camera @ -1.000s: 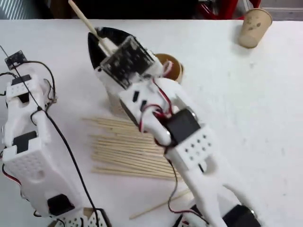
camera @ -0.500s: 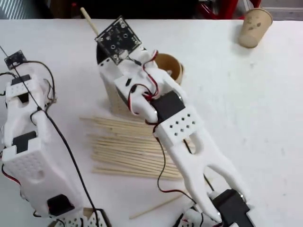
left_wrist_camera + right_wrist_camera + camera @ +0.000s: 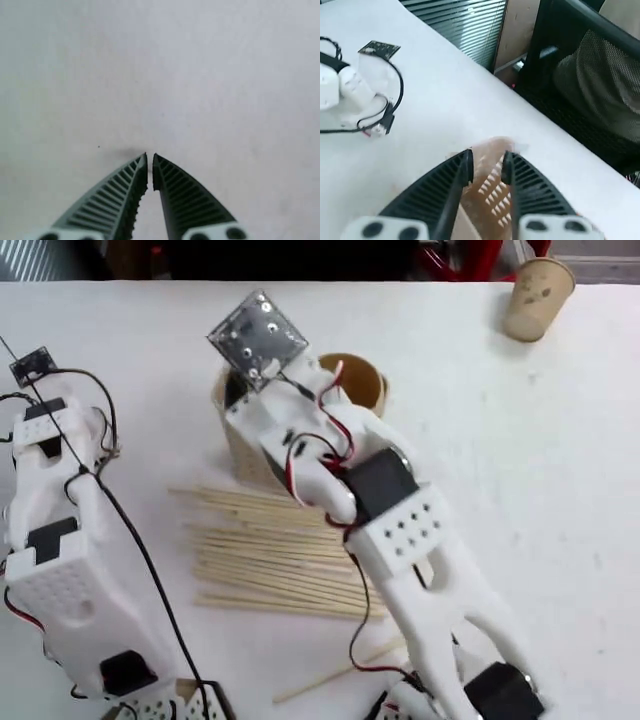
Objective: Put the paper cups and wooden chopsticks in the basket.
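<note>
Beige basket (image 3: 238, 455) is overhung by the right gripper (image 3: 487, 155), jaws slightly parted and empty. Wooden chopsticks (image 3: 270, 555) are left piled loose beside it, so little is judged done; one paper cup (image 3: 537, 295) is stood well apart. The left gripper (image 3: 150, 157) is held closed, empty.

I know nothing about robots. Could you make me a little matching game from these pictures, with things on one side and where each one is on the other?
Things:
1. tan paper cup
2. pile of wooden chopsticks
3. pale plastic basket
4. left gripper

Places:
A. under the right gripper
B. shut, over bare white table
C. alone near the table's far edge
D. lying flat beside the basket

Pairs: 1-C, 2-D, 3-A, 4-B.
</note>
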Robot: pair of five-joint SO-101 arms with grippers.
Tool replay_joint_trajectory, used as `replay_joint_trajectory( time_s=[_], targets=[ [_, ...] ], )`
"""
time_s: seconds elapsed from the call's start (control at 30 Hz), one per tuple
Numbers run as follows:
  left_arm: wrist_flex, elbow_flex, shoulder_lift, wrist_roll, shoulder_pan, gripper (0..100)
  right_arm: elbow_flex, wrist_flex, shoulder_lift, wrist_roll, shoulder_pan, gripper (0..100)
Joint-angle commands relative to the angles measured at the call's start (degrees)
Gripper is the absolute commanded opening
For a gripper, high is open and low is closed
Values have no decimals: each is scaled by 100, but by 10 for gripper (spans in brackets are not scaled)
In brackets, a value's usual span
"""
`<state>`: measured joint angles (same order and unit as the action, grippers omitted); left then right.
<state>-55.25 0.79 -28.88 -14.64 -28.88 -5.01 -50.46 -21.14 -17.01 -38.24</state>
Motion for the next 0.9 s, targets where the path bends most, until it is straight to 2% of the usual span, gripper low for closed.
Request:
replay_joint_trajectory(
  time_s=[0.0, 0.13, 0.2, 0.43, 0.57, 0.73, 0.87],
  targets=[
    [88, 123, 13, -62, 84, 46, 255, -1648, -470, -316, -92, 104],
    [88, 123, 13, -62, 84, 46, -273, -2501, -242, -1556, -541, 150],
    [88, 123, 13, -62, 84, 46, -835, -2563, -163, -1934, -831, 156],
    [88, 123, 13, -62, 84, 46, -3165, -804, 66, -2514, -1051, 156],
    [88, 123, 13, -62, 84, 46, -3938, -374, 462, -3156, -1059, 155],
    [88, 123, 13, -62, 84, 46, -4070, -338, 936, -3402, -1059, 155],
    [88, 123, 13, -62, 84, 46, -4114, -989, 690, -3727, -1130, 155]
  ],
)
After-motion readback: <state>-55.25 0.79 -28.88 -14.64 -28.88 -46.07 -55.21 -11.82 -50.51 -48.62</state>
